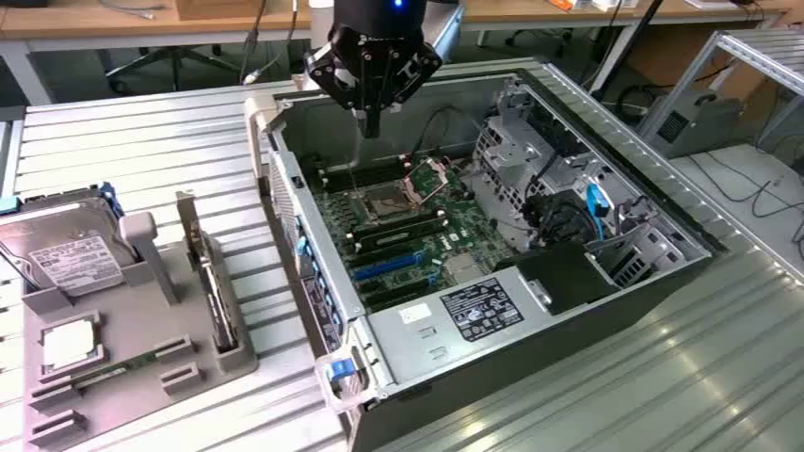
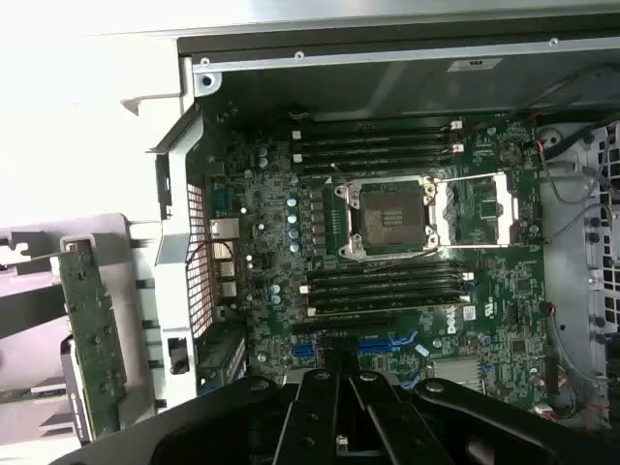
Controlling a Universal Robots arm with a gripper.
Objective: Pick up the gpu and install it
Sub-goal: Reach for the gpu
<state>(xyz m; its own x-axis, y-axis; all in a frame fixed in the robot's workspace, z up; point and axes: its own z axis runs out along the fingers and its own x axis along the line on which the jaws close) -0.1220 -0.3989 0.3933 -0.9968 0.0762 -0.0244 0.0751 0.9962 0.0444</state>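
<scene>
Gpu (thin, flat card) stands edgewise in grey holder.

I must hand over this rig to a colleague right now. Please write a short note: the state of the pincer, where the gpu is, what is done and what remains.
Pincer: shut and holding nothing. It hangs over the far end of the open computer case.
Gpu: it stands on edge in the grey holder on the exterior view's left. It is outside the case, beside the hard drive, and nothing touches it.
Done: nothing that shows; the gpu is not yet picked up.
Left: the whole job, which is to pick up the gpu and install it in the case.
</scene>
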